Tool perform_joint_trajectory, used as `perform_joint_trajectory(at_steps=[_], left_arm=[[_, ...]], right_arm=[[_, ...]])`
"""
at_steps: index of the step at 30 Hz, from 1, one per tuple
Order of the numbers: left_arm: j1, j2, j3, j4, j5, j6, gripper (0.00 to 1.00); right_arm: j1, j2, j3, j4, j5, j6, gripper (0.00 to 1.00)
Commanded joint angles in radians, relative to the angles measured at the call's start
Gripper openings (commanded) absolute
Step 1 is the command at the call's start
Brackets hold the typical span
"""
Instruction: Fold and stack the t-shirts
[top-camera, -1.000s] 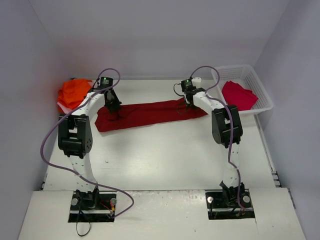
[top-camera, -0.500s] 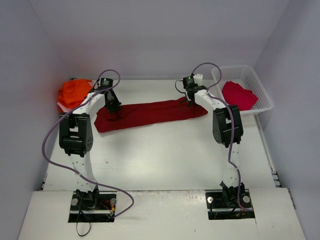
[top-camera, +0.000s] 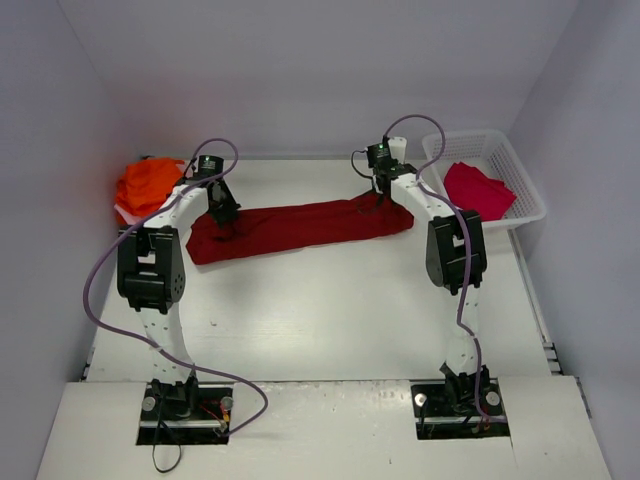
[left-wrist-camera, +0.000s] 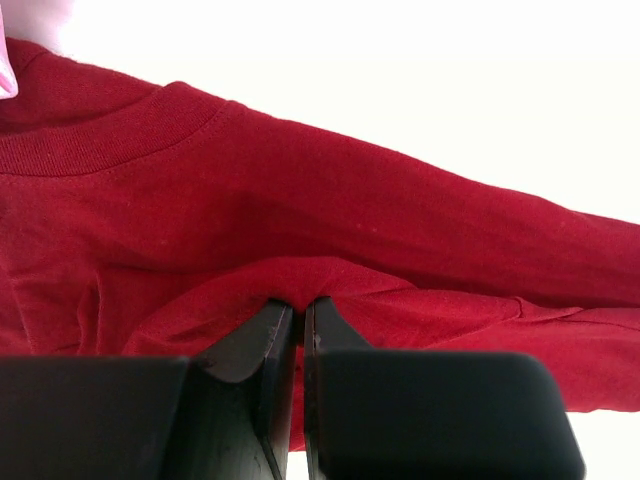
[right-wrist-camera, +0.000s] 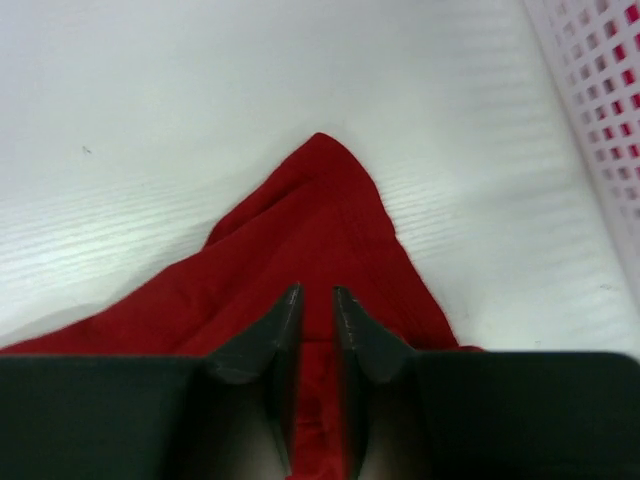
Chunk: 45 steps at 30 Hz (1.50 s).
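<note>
Farther back now, the right gripper (right-wrist-camera: 315, 290) holds its jaws slightly parted over the dark red shirt (top-camera: 300, 225) stretched between both arms. The left gripper (left-wrist-camera: 300, 302) pinches its other end. Uneven release could drag the fold crooked.

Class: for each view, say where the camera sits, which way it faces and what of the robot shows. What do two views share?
Top external: above and behind the bases, facing down at the table; the left arm and right arm show.
Left wrist: on the left arm, facing along its shut jaws, which pinch the dark red t-shirt.
Right wrist: on the right arm, facing along its slightly parted jaws at that shirt's corner and the white basket.
Shared: both wrist views show the dark red t-shirt.
</note>
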Motion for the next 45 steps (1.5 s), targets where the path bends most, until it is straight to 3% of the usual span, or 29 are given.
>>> perform_joint_trajectory(at_steps=[1, 4, 6, 8, 10, 11, 13, 14, 17, 31, 45], left_arm=[[0.014, -0.018, 0.028, 0.045, -0.016, 0.014, 0.00], [0.014, -0.023, 0.018, 0.060, -0.010, 0.012, 0.00], [0.015, -0.026, 0.015, 0.062, -0.009, 0.010, 0.00], [0.014, -0.027, 0.012, 0.064, -0.010, 0.009, 0.06], [0.014, -0.032, 0.011, 0.067, -0.013, 0.007, 0.19], [0.014, -0.032, 0.012, 0.068, -0.018, 0.009, 0.37], [0.014, -0.036, 0.015, 0.064, -0.027, 0.010, 0.53], [0.014, -0.039, 0.017, 0.059, -0.047, 0.010, 0.66], [0.014, -0.058, 0.011, 0.048, -0.071, 0.010, 0.82], [-0.014, -0.168, -0.092, 0.107, -0.010, -0.052, 0.82], [-0.023, -0.116, -0.141, 0.133, -0.009, -0.085, 0.82]], right_arm=[[-0.005, -0.012, 0.037, 0.011, -0.007, -0.007, 0.30], [-0.001, -0.040, 0.027, 0.012, -0.032, 0.000, 0.42], [0.010, -0.064, 0.016, 0.012, -0.056, 0.000, 0.44], [0.022, -0.087, 0.007, 0.011, -0.064, 0.000, 0.49], [0.050, -0.104, -0.016, 0.014, -0.073, 0.000, 0.53], [0.060, -0.118, -0.023, 0.014, -0.076, 0.000, 0.54], [0.091, -0.129, -0.044, 0.015, -0.084, 0.004, 0.55], [0.102, -0.135, -0.052, 0.018, -0.093, 0.007, 0.57], [0.145, -0.138, -0.064, 0.020, -0.109, 0.015, 0.58], [0.246, -0.116, -0.159, 0.064, -0.147, 0.095, 0.58], [0.246, -0.029, -0.159, 0.098, -0.172, 0.109, 0.58]])
